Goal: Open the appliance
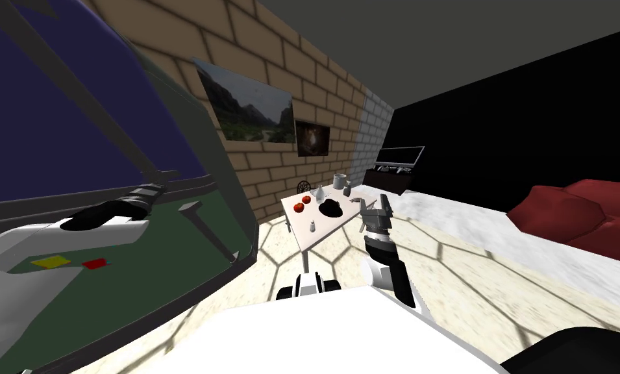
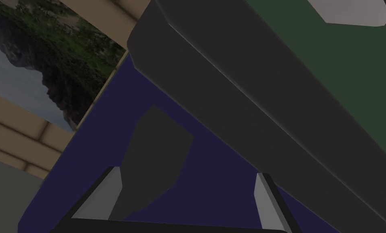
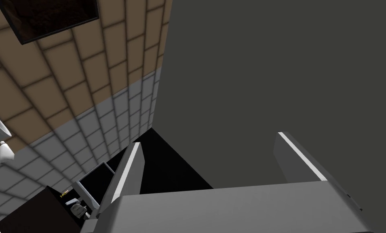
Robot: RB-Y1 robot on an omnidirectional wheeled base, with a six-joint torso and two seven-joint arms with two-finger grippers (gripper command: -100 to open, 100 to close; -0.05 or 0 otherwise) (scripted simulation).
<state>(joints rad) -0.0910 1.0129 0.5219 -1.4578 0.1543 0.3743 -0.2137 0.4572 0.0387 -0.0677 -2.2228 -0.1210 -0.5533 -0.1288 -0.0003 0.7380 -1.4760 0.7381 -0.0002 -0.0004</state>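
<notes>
The appliance (image 1: 139,260) fills the left of the head view, close to me: a dark green face, a navy panel (image 1: 55,117) above it and dark grey bars across it. My left arm reaches along it, and my left gripper (image 1: 151,191) lies by a dark grey ledge between the green and the navy. In the left wrist view the left gripper (image 2: 184,198) is open, its fingers (image 2: 103,194) held over the navy panel (image 2: 220,182) beside a thick dark grey bar (image 2: 248,101); the end of the panel's dark grey handle is between them. My right gripper (image 1: 374,211) is raised in front of me, open (image 3: 214,170) and empty.
A small white table (image 1: 302,237) with two red fruits, a black object, a mug and small bottles stands ahead by the brick wall. Further back is a low dark stand with a screen (image 1: 399,159). A red sofa (image 1: 581,214) is at the right, before a black area.
</notes>
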